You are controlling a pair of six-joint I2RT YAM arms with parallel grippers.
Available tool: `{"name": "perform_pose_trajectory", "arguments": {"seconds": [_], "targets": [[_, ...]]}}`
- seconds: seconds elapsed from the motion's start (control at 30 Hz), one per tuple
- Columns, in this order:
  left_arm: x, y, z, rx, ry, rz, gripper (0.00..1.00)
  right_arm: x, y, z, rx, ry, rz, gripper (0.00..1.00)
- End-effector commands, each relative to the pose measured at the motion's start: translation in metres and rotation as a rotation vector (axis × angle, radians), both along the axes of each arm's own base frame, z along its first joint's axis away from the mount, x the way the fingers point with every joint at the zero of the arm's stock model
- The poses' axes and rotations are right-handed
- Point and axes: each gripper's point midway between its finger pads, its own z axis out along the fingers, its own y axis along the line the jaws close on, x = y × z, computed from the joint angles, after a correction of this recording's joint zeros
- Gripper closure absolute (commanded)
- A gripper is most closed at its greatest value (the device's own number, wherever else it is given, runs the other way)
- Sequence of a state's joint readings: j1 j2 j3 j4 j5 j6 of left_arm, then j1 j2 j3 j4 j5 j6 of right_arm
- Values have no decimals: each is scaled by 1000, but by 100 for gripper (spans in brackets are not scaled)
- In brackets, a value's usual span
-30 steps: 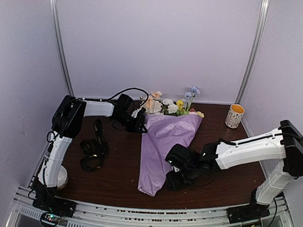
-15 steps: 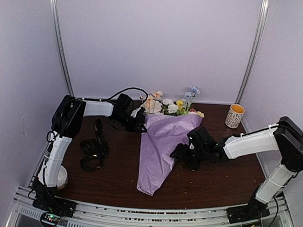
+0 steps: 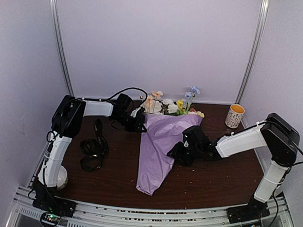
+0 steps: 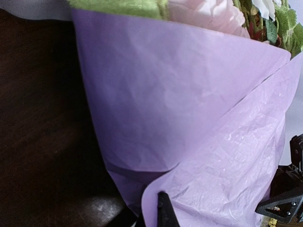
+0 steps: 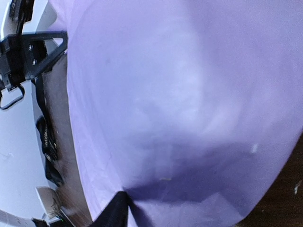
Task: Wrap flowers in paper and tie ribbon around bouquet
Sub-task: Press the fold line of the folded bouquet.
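Lilac bouquet [image 3: 157,146] lies between left pincer [image 3: 140,126] and right pincer [image 3: 176,154].

One paper-wrapped bouquet [image 3: 157,144] lies on one dark wooden table [image 3: 219,179]. Its flowers [image 3: 172,105] show roughly half a dozen blooms, too small to count exactly. There is one black ribbon [image 3: 93,150], one patterned mug [image 3: 235,116], and two robot arms, with one left gripper [image 3: 139,125] and one right gripper [image 3: 179,154].

paper [image 4: 180,118]: lilac, overlapped fold | flowers [image 4: 208,12]: top edge (pink bloom, green leaves) | table [image 4: 38,118]: left
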State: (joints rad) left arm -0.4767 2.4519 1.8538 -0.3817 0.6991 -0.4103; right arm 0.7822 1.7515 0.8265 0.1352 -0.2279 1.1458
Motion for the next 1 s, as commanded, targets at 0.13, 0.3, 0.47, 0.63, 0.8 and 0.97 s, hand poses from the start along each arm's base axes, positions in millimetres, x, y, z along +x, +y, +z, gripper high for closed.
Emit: {"name": "perform_pose_trajectory", "arguments": {"seconds": [0.13,0.3,0.47,0.63,0.8,0.97], "targets": [[11,10,-7,4,-14,32,100,-2,-6,-5,-27,5,15,80],[11,10,-7,7,-8,38,100,-2,-7,-3,-30,-4,18,100],[12,11,-8,17,-1,49,100,-5,-10,-2,-38,-14,25,100],[6,3,11,-51,-36,2,74,-4,-10,5,-28,-39,33,100],[11,8,61,-59,-181,18,48,0,-8,7,-42,-44,44,100],[8,22,103,27,-265,2,45,1,-7,8,-57,-44,54,100]]}}
